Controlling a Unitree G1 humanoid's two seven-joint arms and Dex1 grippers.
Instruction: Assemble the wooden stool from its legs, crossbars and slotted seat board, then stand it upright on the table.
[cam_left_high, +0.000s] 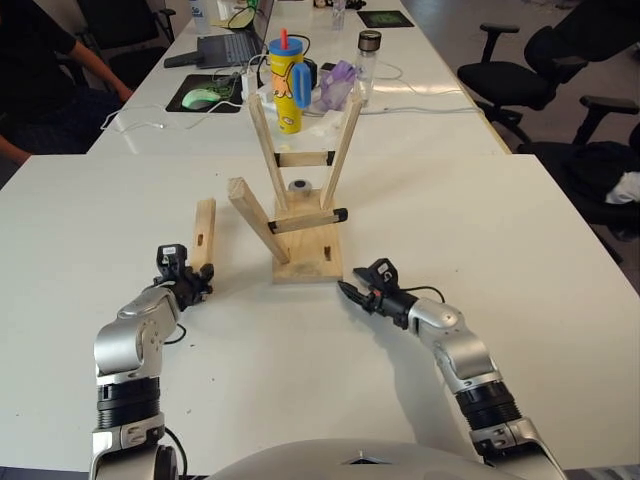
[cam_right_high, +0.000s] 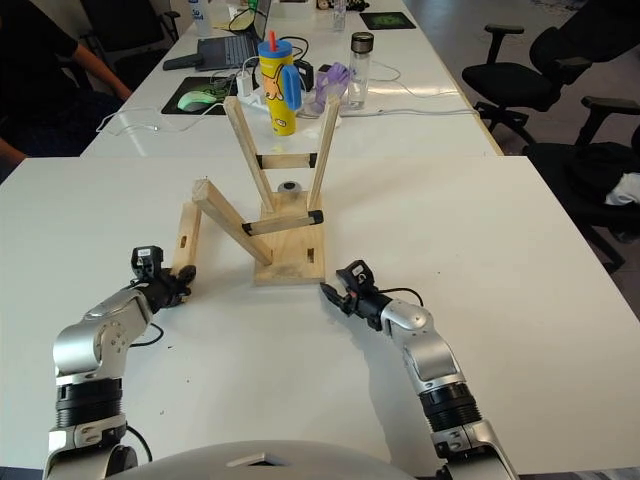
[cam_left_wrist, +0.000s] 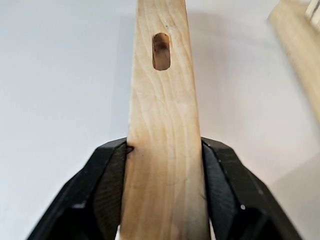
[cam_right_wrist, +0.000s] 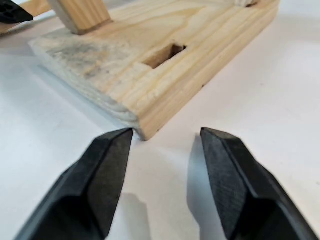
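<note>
The left arm (cam_left_high: 128, 345) is bent at the elbow, its forearm low over the tabletop (cam_left_high: 480, 230) and its wrist pointing forward. The left jaws are closed on the near end of a leg (cam_left_wrist: 165, 125), with a black pad (cam_left_wrist: 112, 185) pressed to each side. The right arm (cam_left_high: 455, 352) angles forward and inward, also low. The right jaws stand apart, and a corner of the seat board (cam_right_wrist: 120, 80) lies just ahead of their gap.

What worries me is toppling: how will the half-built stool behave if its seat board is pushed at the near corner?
Likely it slides or pivots rather than tips: the seat board lies flat on the table. The inserted legs stand tall and slanted, so they may wobble or loosen. Plain wood, probably stiff.
</note>
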